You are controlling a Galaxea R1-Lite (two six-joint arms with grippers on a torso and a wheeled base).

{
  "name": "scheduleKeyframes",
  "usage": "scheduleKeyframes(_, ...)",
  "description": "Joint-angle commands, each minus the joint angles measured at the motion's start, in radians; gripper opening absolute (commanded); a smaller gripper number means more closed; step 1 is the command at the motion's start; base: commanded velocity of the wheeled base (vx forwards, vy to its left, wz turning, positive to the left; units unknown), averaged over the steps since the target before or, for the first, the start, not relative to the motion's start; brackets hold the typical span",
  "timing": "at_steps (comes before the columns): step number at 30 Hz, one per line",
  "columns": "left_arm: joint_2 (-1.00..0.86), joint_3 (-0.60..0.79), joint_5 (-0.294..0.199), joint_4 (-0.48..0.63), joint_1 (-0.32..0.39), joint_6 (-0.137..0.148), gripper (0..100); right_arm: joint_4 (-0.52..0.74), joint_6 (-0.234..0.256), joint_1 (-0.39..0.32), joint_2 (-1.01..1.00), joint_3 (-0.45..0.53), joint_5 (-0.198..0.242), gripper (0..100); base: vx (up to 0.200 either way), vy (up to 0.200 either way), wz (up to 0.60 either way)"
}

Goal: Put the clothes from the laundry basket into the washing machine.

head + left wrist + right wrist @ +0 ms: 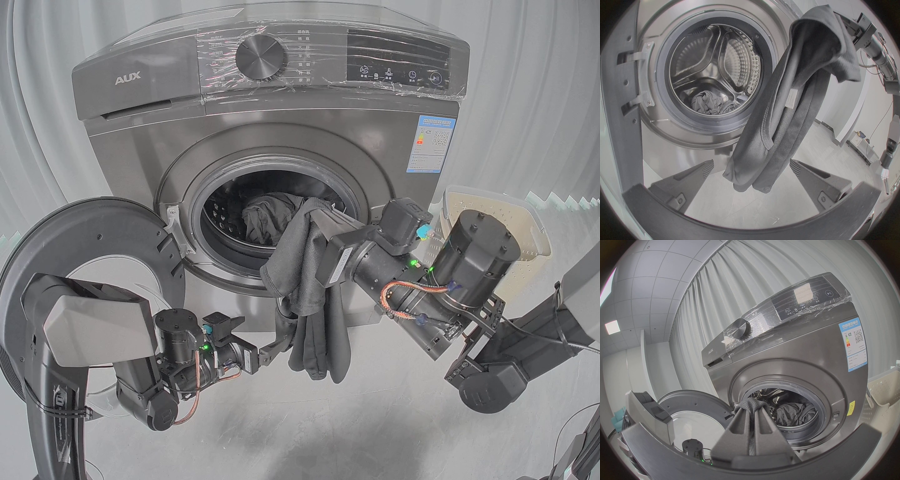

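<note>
The right pincer (752, 411) is pressed together on a fold of a dark grey knitted garment (300, 275). It pinches near the top, so the rest drapes over the fingers and hangs in a long tail below them. Just ahead of this pincer is the round mouth of the grey front-loading washing machine (187, 144). Beyond the fingertips, deeper in the shiny steel drum (715, 68), lies a crumpled dark cloth (265, 220), already loaded. The high grip seems chosen to carry the bulk over the door lip. Most of the fabric hangs outside and below the opening, though, so a straight push would likely leave the tail dangling down the front panel.

The left pincer (750, 162) sits low, beneath the right one, with its fingers spread wide. The garment's lower end hangs between them, and I cannot tell whether it touches either finger. That placement reads as readiness to gather the tail and lift it in. To the outer side of the left pincer stands the round grey machine door (94, 250), swung fully open and out of the way. Behind the right pincer, past its wrist, is the cream perforated plastic laundry basket (534, 247); its contents are hidden. I judge the step in hand to be feeding this garment into the drum.
</note>
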Motion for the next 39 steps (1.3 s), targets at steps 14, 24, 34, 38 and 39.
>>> scheduleKeyframes(14,0.123,-0.135,0.005,-0.002,0.016,0.008,100,-0.001,0.0,0.032,-0.003,0.004,-0.001,0,0.0,0.0,0.0)
scheduleKeyframes(24,0.16,-0.189,0.002,-0.002,0.03,0.006,100,-0.003,0.002,0.038,-0.001,0.007,-0.001,0,0.0,0.0,0.0)
scheduleKeyframes(34,0.181,-0.224,-0.015,-0.006,0.045,0.009,100,-0.005,0.002,0.033,-0.003,0.015,-0.001,0,0.0,0.0,0.0)
scheduleKeyframes(38,0.173,-0.207,-0.027,-0.006,0.076,0.023,100,-0.006,0.0,0.023,-0.003,0.018,0.0,0,0.0,0.0,0.0)
scheduleKeyframes(39,0.173,-0.204,-0.027,-0.006,0.082,0.028,100,-0.006,0.0,0.021,-0.001,0.018,0.0,0,0.0,0.0,0.0)
